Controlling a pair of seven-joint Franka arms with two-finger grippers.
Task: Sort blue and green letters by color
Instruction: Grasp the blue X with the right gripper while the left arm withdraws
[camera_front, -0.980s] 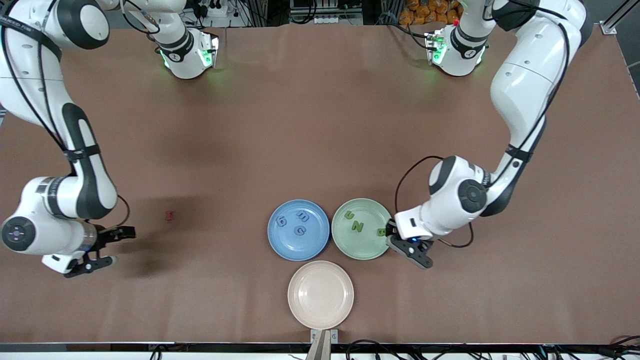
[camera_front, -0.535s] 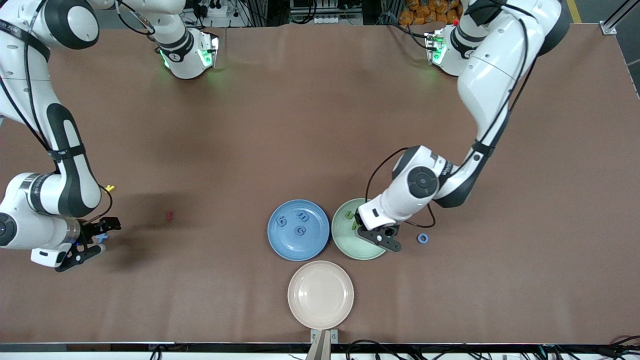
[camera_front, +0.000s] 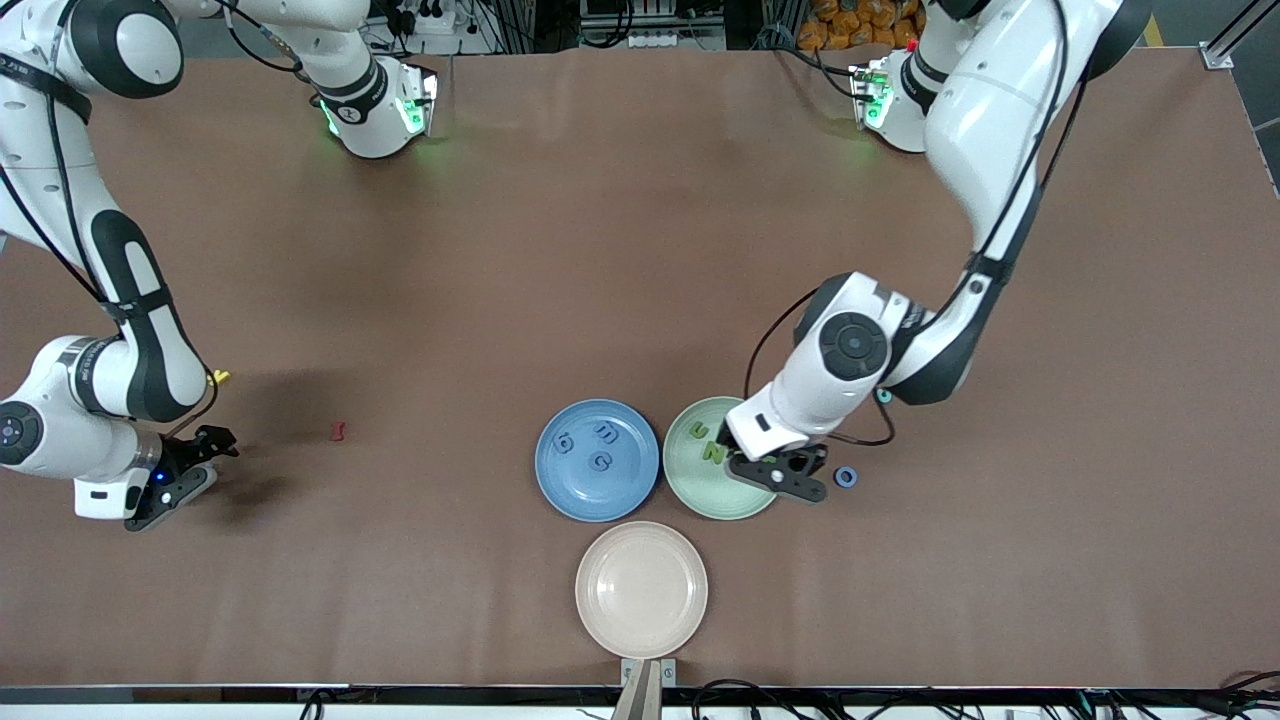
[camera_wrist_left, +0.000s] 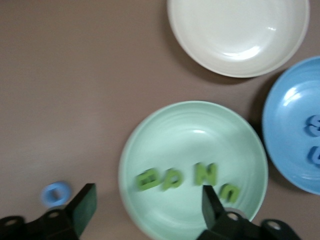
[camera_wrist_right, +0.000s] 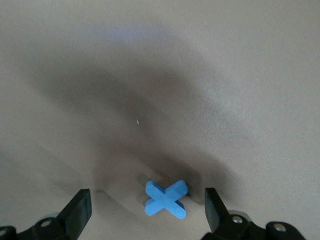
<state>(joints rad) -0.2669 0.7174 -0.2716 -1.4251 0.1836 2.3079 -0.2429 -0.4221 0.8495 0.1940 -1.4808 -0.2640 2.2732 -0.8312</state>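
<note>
we log the left gripper (camera_front: 792, 476) over the edge of the green plate (camera_front: 690, 480) on the side toward the left arm's end of the surface (camera_front: 640, 250), fingers apart and holding nothing. the left wrist view shows 4 green letters (camera_wrist_left: 187, 178) lying in a row in that plate. a blue ring letter (camera_front: 846, 477) sits on the bare surface just beside the plate, toward the left arm's end; in the left wrist view it lies just outside one open finger, not between the 2. we judge this the relation the coming move turns on: the gripper must shift sideways away from the plate to straddle the ring, and the left arm is clearly the nearer one.

the blue plate (camera_front: 560, 490) holds 3 blue letters (camera_front: 590, 447); the cream plate (camera_front: 640, 590), nearer the camera, holds none.

the right gripper (camera_front: 180, 472) sits low at the right arm's end, fingers apart. its wrist view shows a blue x letter (camera_wrist_right: 166, 199) on the surface between the 2 fingers, not yet clamped. a red letter (camera_front: 339, 431) and a yellow letter (camera_front: 220, 377) lie nearby.
</note>
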